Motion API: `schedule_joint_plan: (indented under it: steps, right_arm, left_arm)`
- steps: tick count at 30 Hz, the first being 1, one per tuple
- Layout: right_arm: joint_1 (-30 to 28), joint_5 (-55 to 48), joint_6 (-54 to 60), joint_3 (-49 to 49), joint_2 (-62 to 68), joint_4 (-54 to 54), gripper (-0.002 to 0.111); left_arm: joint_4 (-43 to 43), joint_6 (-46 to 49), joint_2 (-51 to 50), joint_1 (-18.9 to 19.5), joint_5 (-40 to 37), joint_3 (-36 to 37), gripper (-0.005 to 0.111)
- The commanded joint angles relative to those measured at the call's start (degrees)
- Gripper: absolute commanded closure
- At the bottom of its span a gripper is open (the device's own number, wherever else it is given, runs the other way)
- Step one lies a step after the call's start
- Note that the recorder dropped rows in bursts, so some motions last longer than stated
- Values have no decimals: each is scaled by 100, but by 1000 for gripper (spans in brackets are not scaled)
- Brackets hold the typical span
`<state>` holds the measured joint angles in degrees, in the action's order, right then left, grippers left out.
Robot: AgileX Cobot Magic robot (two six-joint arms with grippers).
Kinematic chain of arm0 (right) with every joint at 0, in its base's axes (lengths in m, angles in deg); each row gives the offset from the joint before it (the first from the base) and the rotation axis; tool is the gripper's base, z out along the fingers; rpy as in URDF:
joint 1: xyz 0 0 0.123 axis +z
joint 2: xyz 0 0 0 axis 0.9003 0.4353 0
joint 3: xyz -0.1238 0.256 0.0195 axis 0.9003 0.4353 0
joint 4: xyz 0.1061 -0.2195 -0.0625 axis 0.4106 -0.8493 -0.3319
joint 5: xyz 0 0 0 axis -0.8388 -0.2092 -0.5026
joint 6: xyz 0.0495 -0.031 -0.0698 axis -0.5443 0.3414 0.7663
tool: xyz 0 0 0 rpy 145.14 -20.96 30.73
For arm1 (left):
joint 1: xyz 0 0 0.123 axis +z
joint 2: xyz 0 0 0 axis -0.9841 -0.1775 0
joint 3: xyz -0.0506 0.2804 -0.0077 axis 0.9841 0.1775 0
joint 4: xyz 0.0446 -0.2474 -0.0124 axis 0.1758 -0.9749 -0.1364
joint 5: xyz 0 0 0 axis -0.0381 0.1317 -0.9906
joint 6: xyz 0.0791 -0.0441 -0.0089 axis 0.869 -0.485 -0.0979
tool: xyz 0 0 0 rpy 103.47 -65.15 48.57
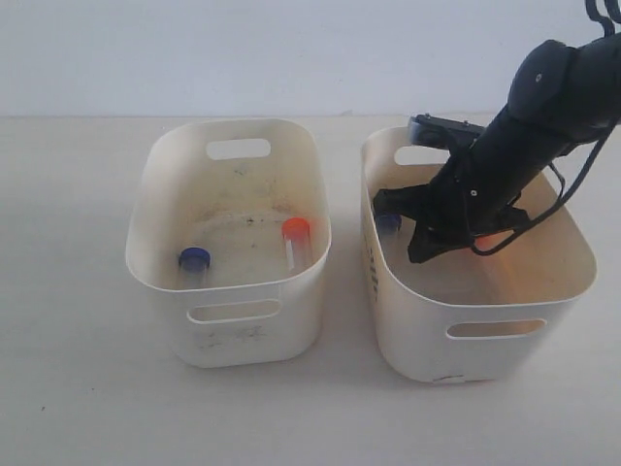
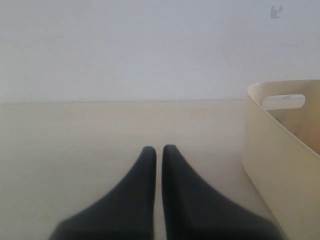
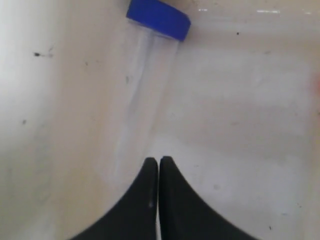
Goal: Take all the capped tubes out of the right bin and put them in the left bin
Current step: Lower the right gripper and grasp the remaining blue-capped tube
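Observation:
The left bin (image 1: 155, 243) holds a blue-capped tube (image 1: 194, 259) and an orange-capped tube (image 1: 296, 233). My right arm reaches down into the right bin (image 1: 485, 311). The right gripper (image 3: 158, 160) (image 1: 417, 250) is shut and empty, its tips just off the conical end of a clear blue-capped tube (image 3: 150, 75) lying on the bin floor. That tube's cap (image 1: 388, 222) shows beside the arm. An orange patch (image 1: 495, 240) peeks from under the arm; I cannot tell whether it is a tube. My left gripper (image 2: 159, 148) is shut over bare table and is out of the exterior view.
The left bin's wall (image 2: 272, 155) with its slot handle stands close beside the left gripper. The two bins stand side by side with a narrow gap between them. Dark print marks the right bin's outer side (image 1: 372, 257). The table is pale.

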<state>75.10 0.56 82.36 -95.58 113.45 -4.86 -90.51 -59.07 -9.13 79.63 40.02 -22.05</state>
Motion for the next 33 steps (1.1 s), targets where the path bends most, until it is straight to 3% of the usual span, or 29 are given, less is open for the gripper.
schedule_joint_plan:
  steps: [1, 3, 5, 6, 7, 8, 9, 11, 33]
  right_arm:
    - [-35, 139, -4, 18, -18, 131, 107]
    - [-35, 165, 23, 18, -18, 149, 99]
    - [-35, 165, 81, 18, -5, 149, 83]
    - [-35, 165, 81, 18, 7, 149, 74]
    - [-35, 205, 94, 18, 36, 137, 55]
    - [-35, 237, 94, 18, 62, 137, 48]
    - [-35, 279, 94, 18, 125, 137, 34]
    - [-35, 334, 94, 18, 156, 137, 27]
    - [172, 555, 149, 18, 583, 51, 27]
  left_arm:
    - [-19, -24, -20, -41, 42, -12, 103]
    - [-19, -24, -20, -41, 42, -12, 103]
    - [-19, -24, -20, -41, 42, -12, 103]
    - [-19, -24, -20, -41, 42, -12, 103]
    - [-19, -24, -20, -41, 42, -12, 103]
    - [-19, -24, -20, -41, 42, -12, 103]
    - [-19, -24, -20, -41, 42, -12, 103]
    - [-19, -24, -20, -41, 42, -12, 103]
    - [-19, -24, -20, -41, 42, -12, 103]
